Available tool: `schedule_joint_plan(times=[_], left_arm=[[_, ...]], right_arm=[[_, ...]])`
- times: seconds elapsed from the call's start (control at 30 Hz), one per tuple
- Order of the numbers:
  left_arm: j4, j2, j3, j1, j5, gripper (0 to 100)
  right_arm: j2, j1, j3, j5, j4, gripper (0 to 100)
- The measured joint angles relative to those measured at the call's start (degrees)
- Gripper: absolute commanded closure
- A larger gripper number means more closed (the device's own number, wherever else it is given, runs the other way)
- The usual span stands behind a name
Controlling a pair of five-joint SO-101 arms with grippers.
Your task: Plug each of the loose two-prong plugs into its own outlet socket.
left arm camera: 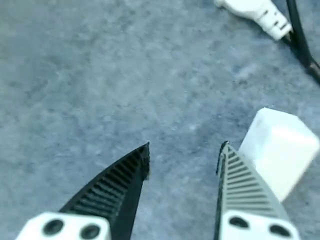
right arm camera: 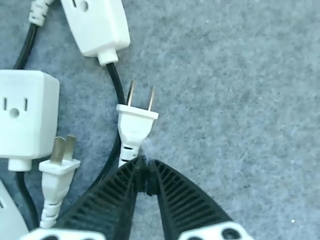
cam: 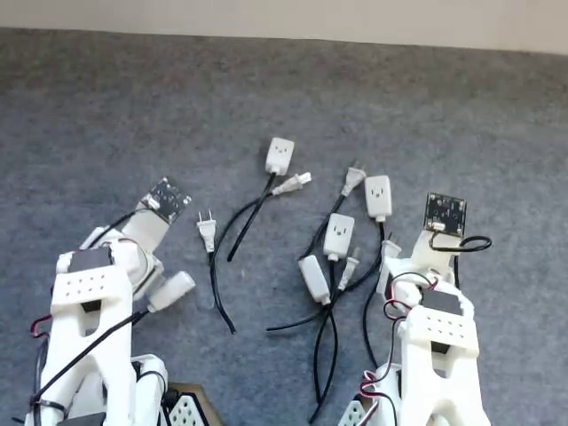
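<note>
Your left end effector (left arm camera: 185, 157) hangs with its ribbed, wedge-shaped fingers (left arm camera: 120, 185) apart over the desk's (left arm camera: 100, 75) fuzzy grey felt. A smooth, boxy white outlet socket (left arm camera: 280, 150) sits just beside one finger. Your right end effector (right arm camera: 145, 172) has its black ribbed tips together at the ridged tail of a white moulded two-prong plug (right arm camera: 136, 125). The plug has flat metal prongs and lies right of the desk's middle.

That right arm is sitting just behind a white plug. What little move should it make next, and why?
Probably open the right arm's jaws and ease them forward around the two-prong plug. They look shut at its tail rather than around its body, so it likely isn't held yet. An empty socket lies right beside it.
</note>
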State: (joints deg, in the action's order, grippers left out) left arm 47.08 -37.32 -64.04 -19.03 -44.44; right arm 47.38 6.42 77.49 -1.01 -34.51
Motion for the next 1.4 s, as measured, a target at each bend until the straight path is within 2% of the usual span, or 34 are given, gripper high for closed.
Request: schedule_joint_plan(times=[0.13,0.27,0.43,0.8,0.9,0.97,1.07,1.2,1.4], left_arm=[[-0.2,0.0,-2.5,0.6,0.0,77],[1.8,0.0,-3.7,4.5,0.0,77],[11.9,-0.6,-2.3,10.5,0.1,77],[30.4,-0.6,21.1,11.2,0.3,77],[36.1,-0.7,21.9,13.1,0.0,77],[39.0,-0.7,19.4,16.0,-2.6,77],[37.9,-0.7,13.3,19.9,-4.7,77],[29.6,-0.7,5.7,20.1,-4.9,77],[21.4,-0.7,-1.9,20.1,-4.9,77]], right_arm=[[0.0,0.0,0.0,0.0,0.0,98.8],[0.0,0.0,0.0,0.0,0.0,98.8],[0.0,0.0,0.0,0.0,0.0,98.8],[0.0,0.0,0.0,0.0,0.0,98.8],[0.0,0.0,0.0,0.0,0.0,98.8],[0.0,0.0,0.0,0.0,0.0,98.8],[0.0,0.0,0.0,0.0,0.0,98.8],[0.0,0.0,0.0,0.0,0.0,98.8],[0.0,0.0,0.0,0.0,0.0,98.8]])
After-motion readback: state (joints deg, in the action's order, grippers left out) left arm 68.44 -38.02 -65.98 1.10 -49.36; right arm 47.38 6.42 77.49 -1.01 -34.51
